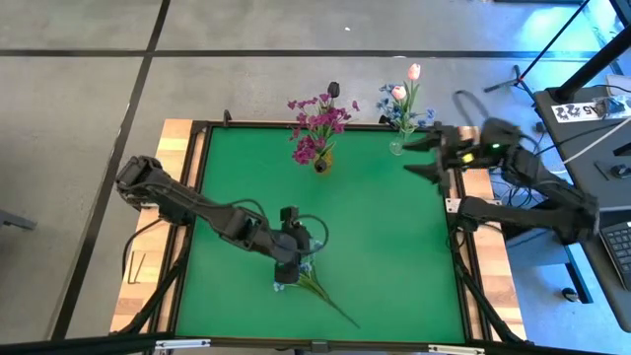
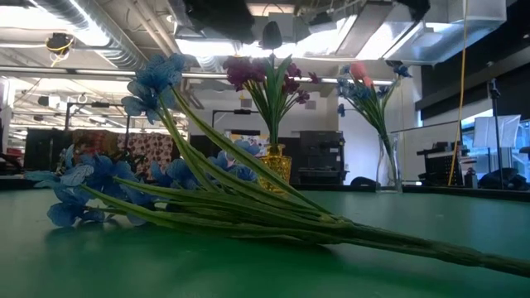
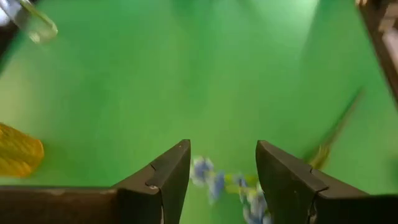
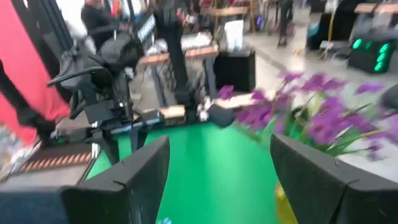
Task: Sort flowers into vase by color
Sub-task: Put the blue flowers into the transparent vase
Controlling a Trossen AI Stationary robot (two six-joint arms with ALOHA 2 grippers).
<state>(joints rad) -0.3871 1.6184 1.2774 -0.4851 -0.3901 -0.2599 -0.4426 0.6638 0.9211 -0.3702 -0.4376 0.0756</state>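
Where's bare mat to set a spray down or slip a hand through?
Free: the mat between the blue spray and the right edge, and the left strip beside the left arm. Also free: the middle, between the yellow vase and the open left gripper. Crowded: the far edge, with both vases, the clear vase beside the open right gripper.

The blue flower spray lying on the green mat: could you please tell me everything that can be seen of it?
The blue flower spray is an artificial-looking bunch of small blue blooms on long green stems. It lies flat on the green mat near the front edge, outside both vases, blooms toward the left arm, stems trailing away. One bloom stalk arches upward. The left gripper hangs open directly above the blooms; no contact shows.
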